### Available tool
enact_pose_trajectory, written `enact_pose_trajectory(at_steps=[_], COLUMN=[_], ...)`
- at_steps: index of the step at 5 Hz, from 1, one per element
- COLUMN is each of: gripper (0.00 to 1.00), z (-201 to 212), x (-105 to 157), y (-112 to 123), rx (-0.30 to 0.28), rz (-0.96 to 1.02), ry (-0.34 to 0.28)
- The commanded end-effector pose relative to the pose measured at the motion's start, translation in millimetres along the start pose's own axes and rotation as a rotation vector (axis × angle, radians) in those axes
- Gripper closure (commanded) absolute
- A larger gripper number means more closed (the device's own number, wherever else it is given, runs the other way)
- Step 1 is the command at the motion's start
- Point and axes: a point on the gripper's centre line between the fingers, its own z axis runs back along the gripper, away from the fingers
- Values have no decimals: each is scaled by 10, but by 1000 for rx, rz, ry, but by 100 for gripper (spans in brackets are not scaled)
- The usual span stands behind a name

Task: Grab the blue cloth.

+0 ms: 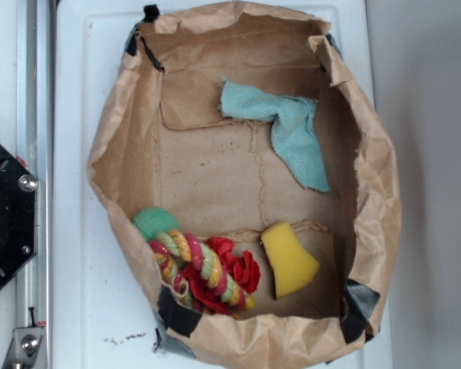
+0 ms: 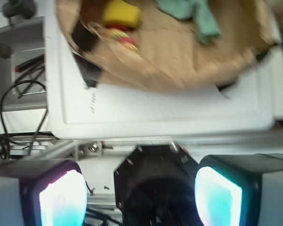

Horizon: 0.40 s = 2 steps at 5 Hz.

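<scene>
Blue cloth (image 1: pixel 286 127) lies rumpled in far right corner of paper bag tray (image 1: pixel 376 192), apart from sponge (image 1: pixel 288 261) (nothing crowding it). End effector (image 2: pixel 140 195) spread wide, empty, well short of tray over worktop (image 2: pixel 155 113), approach unstarted.

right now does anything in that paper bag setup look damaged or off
The paper bag is torn down into a makeshift tray, with ragged, crumpled edges patched with black tape at the corners. Inside, the blue cloth lies rumpled, not flat. Nothing looks spilled. The gripper is open, well outside the bag.
</scene>
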Motion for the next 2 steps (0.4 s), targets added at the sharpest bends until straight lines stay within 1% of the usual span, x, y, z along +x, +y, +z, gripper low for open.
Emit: enact_pose_trajectory(at_steps=[1, 2], gripper=[0, 0], z=[-103, -322], x=[743, 1003], y=[223, 337], rx=[5, 37], rz=[31, 28], ry=[-110, -115])
